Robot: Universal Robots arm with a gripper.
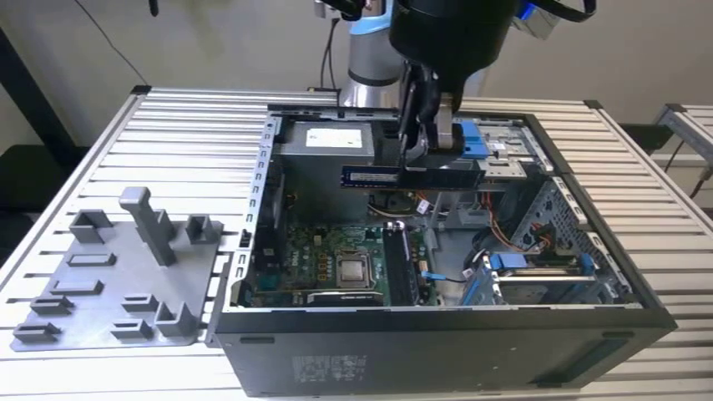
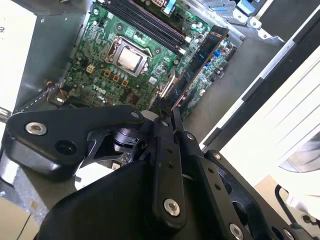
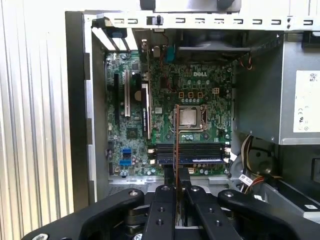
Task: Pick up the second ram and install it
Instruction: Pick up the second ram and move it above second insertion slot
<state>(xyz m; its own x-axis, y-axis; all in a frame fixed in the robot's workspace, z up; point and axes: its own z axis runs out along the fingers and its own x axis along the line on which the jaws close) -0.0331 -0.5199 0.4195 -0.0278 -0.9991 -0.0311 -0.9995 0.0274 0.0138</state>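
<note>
In the exterior view I saw the black gripper [image 1: 429, 165] clamped on the second ram [image 1: 373, 176], a long, flat dark circuit-board stick with a pale bluish label. It held the stick level in the air above the open black metal computer case [image 1: 446, 351], clear of the green motherboard [image 1: 323, 251] on the case's floor. The grey plastic holder tray [image 1: 112, 284] with upright posts lay just beside the case, on the exterior view's left, on the slatted metal table [image 1: 167, 125]. In the second wrist view the gripper [image 2: 165, 112] pinched the second ram [image 2: 200, 60], which reached out edge-on over the motherboard [image 2: 115, 75] inside the case. In the first wrist view the second ram [image 3: 176, 140] showed as a thin edge between the closed-in gripper [image 3: 176, 175], crossing in front of the long black memory slots [image 3: 200, 152] on the motherboard [image 3: 200, 100] within the case [image 3: 77, 100].
</note>
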